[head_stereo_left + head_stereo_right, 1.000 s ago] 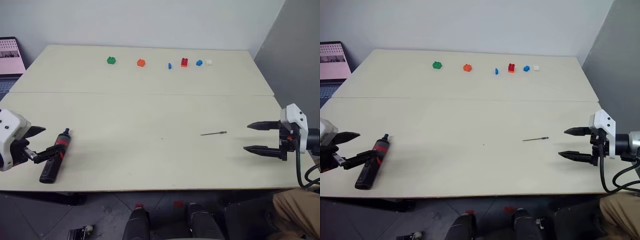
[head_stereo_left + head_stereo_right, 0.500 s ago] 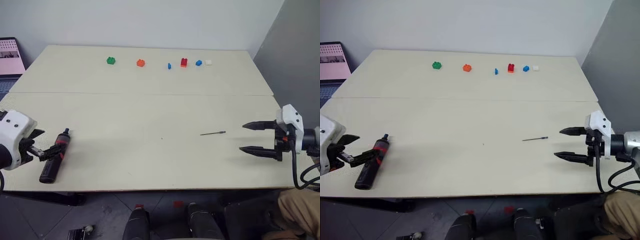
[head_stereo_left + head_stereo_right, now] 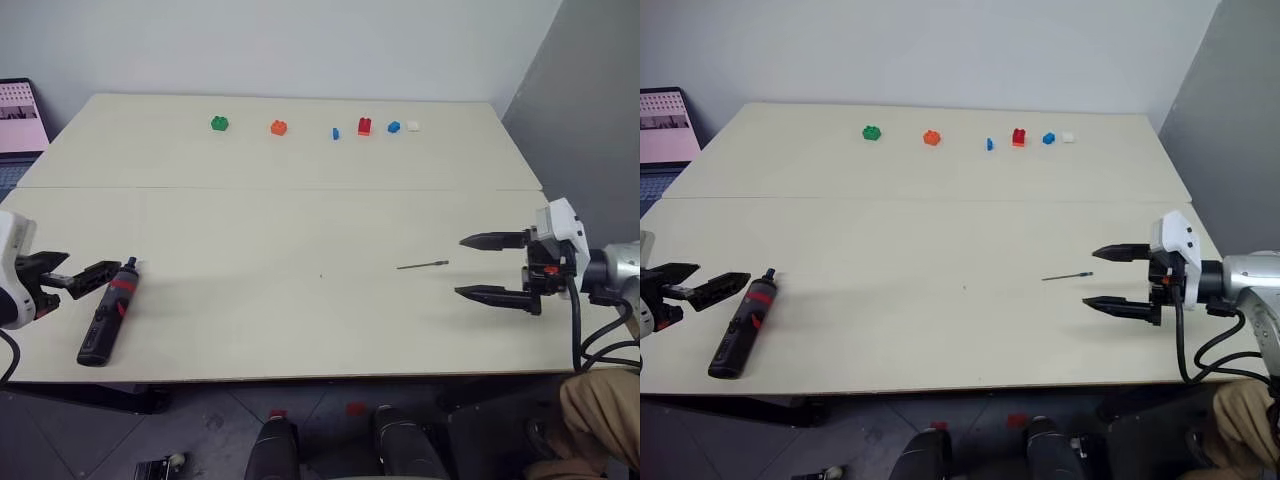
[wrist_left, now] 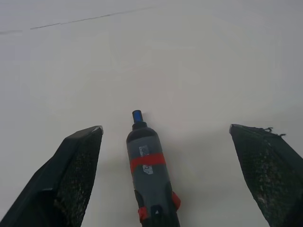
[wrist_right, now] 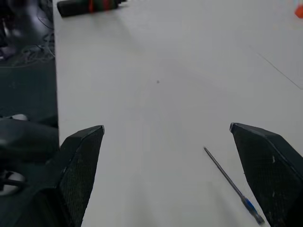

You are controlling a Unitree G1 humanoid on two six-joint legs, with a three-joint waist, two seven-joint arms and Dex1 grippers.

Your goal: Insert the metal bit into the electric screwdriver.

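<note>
While flat on table [image 3: 300,220], electric screwdriver [image 3: 106,322] points narrow tip away

bright, even light; soft shadows

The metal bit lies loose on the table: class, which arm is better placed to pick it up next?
The right. Its open tool faces the metal bit from close by, while the left tool sits across the table beside the electric screwdriver.

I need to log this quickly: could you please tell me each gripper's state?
Left gripper: open, holding nothing.
Right gripper: open, holding nothing.
</note>
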